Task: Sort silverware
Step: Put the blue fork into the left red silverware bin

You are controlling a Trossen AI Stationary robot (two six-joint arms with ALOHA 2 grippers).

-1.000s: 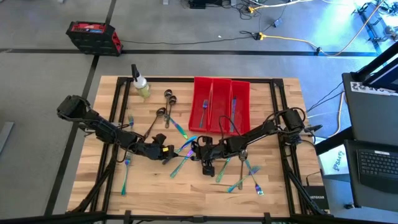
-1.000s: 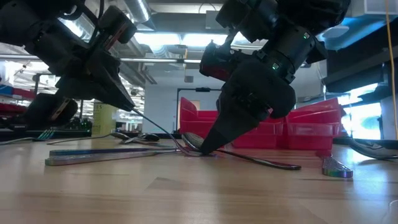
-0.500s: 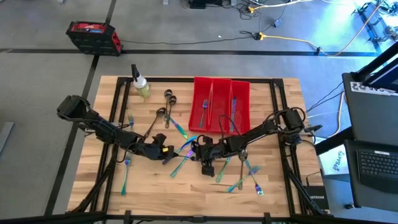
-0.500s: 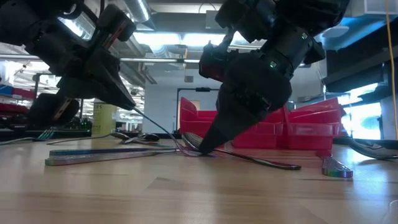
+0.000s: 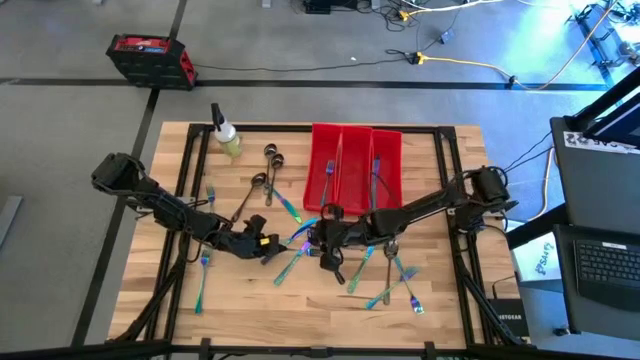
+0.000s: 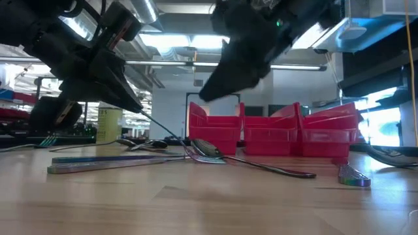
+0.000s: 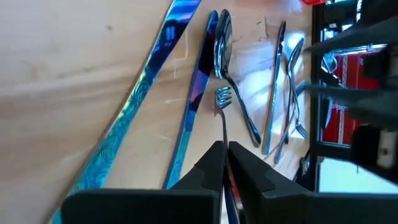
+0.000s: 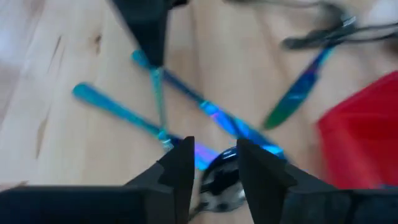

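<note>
The central table is crowded by crossed silverware (image 5: 297, 245) and both grippers; the far side is blocked by red bins (image 5: 356, 168), while bare wood (image 5: 250, 310) is left along the near edge.

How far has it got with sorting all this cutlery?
Barely started. Done: only two pieces lie in the red bins. In hand: the left tool is shut on a fork at mid-table; the right tool hangs open above a spoon, holding nothing. Left: about a dozen loose pieces lie on the table.
</note>
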